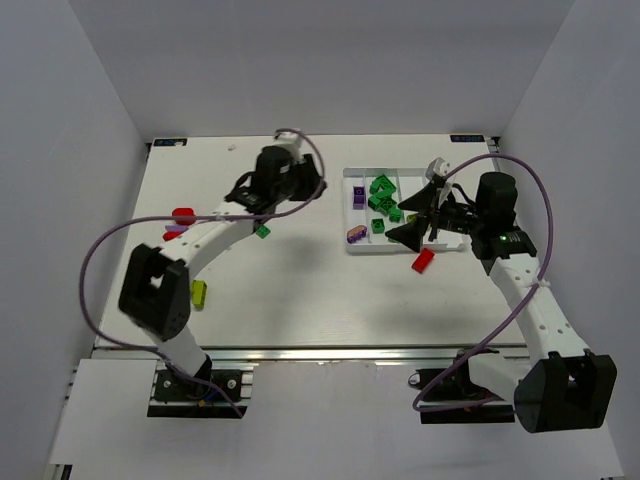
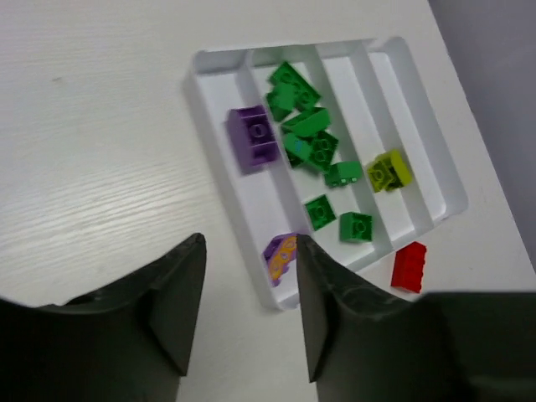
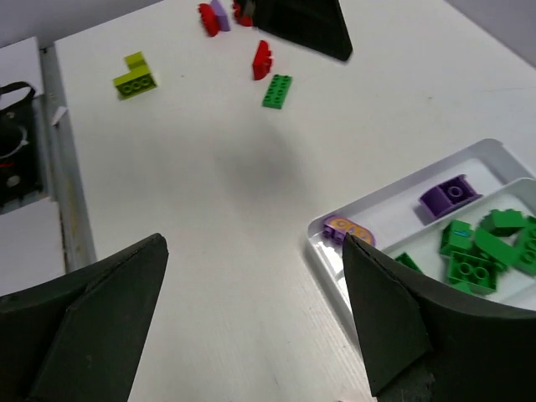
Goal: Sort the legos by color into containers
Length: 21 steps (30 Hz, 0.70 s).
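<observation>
The right gripper point(image 3: 251, 331) is wide open and empty over the tray point(image 2: 213, 92), the left gripper point(image 2: 249, 314) half open and empty; purple, green and yellow-green legos point(image 2: 301, 126) lie in the tray, but one red lego point(image 2: 409, 268) just beside it and several others at the left of the top view lie unsorted on the worktop point(image 1: 300, 290), so I judge over half done.

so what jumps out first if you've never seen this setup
The heap of green legos in the second compartment from the left of the white tray, with a purple brick in the compartment to its left. Next, a lone red brick lying on the table just outside the tray's near edge, close to the wide-open right gripper.
</observation>
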{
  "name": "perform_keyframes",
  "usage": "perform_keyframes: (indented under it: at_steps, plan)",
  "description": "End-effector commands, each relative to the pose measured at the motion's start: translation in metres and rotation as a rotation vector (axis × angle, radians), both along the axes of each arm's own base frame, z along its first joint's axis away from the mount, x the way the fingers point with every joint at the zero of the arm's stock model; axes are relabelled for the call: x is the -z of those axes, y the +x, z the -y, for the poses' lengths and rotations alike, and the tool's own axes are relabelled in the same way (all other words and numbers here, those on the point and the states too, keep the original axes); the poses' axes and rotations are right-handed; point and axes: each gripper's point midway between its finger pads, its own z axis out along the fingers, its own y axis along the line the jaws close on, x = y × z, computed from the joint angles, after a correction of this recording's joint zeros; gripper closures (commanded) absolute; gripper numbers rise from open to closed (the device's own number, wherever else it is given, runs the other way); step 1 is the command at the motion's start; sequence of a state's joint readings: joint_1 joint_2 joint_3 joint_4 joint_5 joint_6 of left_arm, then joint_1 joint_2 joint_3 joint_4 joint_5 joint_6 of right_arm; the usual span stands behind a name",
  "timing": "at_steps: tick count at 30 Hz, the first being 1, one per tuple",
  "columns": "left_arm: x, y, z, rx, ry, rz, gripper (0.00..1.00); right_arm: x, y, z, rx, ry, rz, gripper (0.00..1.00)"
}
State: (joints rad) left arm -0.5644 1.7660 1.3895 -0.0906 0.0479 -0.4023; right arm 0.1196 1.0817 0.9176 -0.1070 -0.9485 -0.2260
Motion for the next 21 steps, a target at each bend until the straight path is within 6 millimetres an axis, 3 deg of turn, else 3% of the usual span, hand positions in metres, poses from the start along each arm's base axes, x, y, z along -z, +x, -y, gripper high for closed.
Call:
perform_keyframes:
  at_steps: [1, 3, 5, 8, 11, 21]
  plan:
    - [0.029, -0.015, -0.064, -0.185, -0.057, -0.15, 0.41, -0.001, -0.018, -0.012, -0.164, 0.043, -0.01, 0.11]
    - [0.045, -0.019, -0.109, -0.333, -0.023, -0.199, 0.38, 0.001, -0.016, -0.013, -0.16, 0.04, -0.02, 0.15]
    - [0.077, -0.03, -0.147, -0.465, 0.033, -0.303, 0.36, 0.002, -0.009, -0.011, -0.12, 0.032, -0.033, 0.25]
    - [0.103, -0.037, -0.181, -0.604, 0.115, -0.389, 0.35, -0.001, -0.003, -0.01, -0.085, 0.025, -0.044, 0.4]
    - [0.119, -0.035, -0.19, -0.657, 0.153, -0.437, 0.34, 0.0, 0.001, -0.007, -0.052, 0.02, -0.054, 0.48]
    - [0.147, -0.012, -0.182, -0.687, 0.177, -0.499, 0.3, -0.001, 0.005, -0.005, -0.019, 0.008, -0.04, 0.45]
